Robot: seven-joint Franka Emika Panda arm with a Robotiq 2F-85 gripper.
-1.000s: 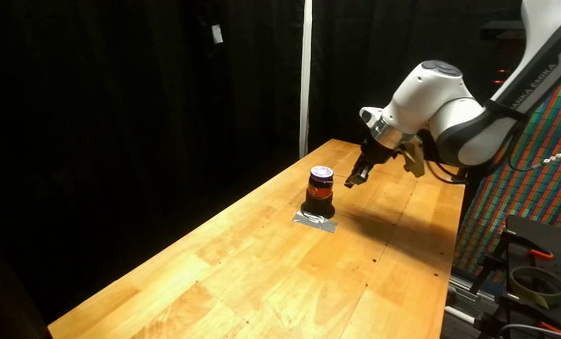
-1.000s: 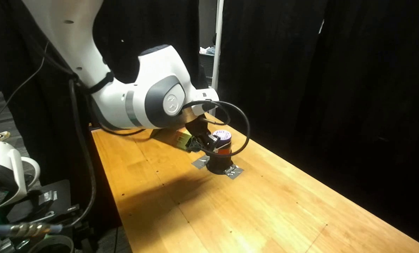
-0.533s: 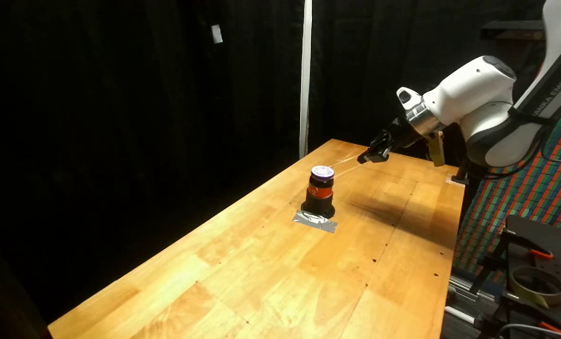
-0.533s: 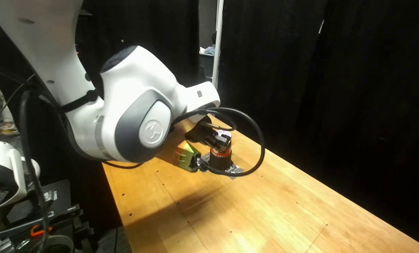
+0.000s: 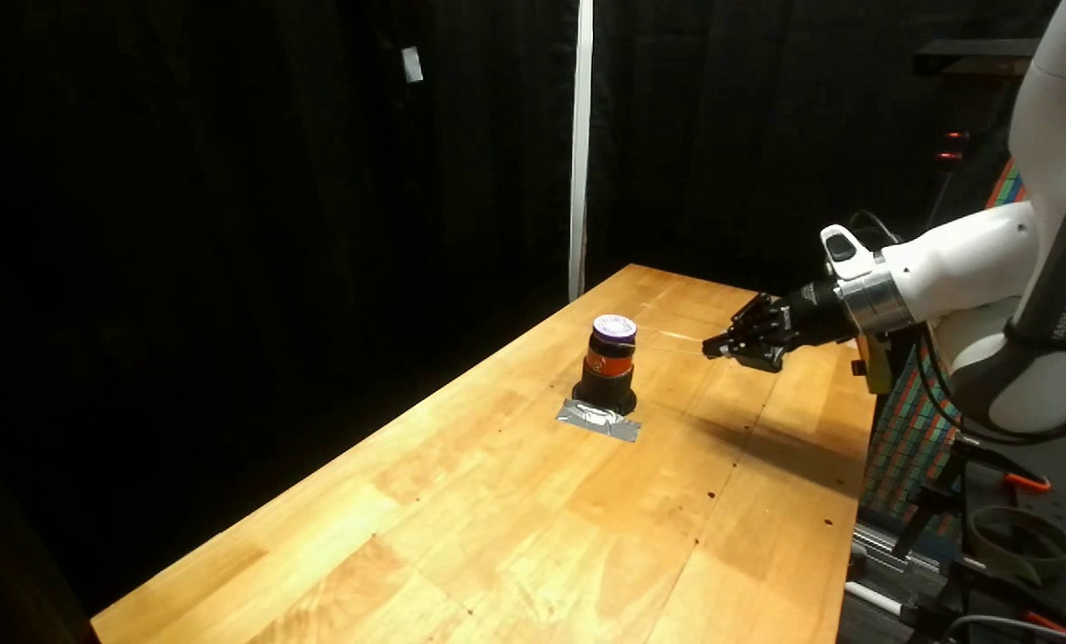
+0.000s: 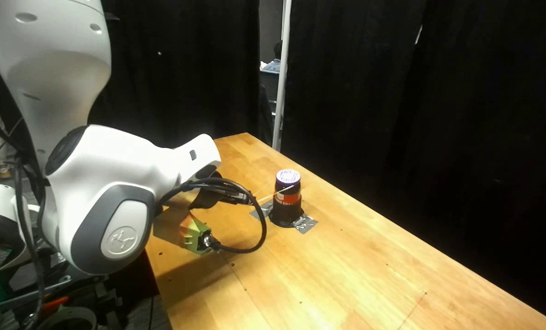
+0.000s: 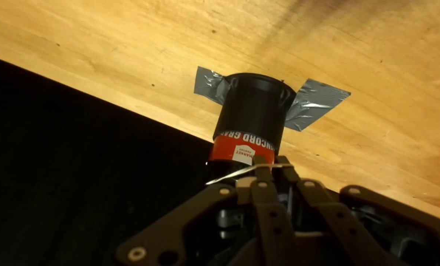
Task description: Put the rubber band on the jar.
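The jar [image 5: 608,365] stands upright on the table, with a purple-white lid, an orange-red label and a black lower holder; it also shows in an exterior view [image 6: 287,198] and the wrist view [image 7: 227,148]. The thin pale rubber band [image 6: 275,194] stretches between the jar's top, just under the lid, and my fingertips; it also shows in the wrist view [image 7: 236,173]. My gripper [image 5: 710,349] is beside the jar, apart from it, tilted near level. In the wrist view the gripper [image 7: 274,163] has a narrow gap between its fingers, with the band across both fingertips.
Grey tape [image 7: 318,103] fixes the holder to the wooden table [image 5: 533,537]. A black cable [image 6: 259,229] loops out from the wrist. A black curtain [image 5: 318,224] and a white pole [image 5: 580,152] stand behind the table. A tape roll [image 5: 1020,544] lies on a side bench.
My gripper has pulled back from the jar, rising and then lowering, and is now nearer level. The band stays stretched between gripper and jar. The jar has not moved.
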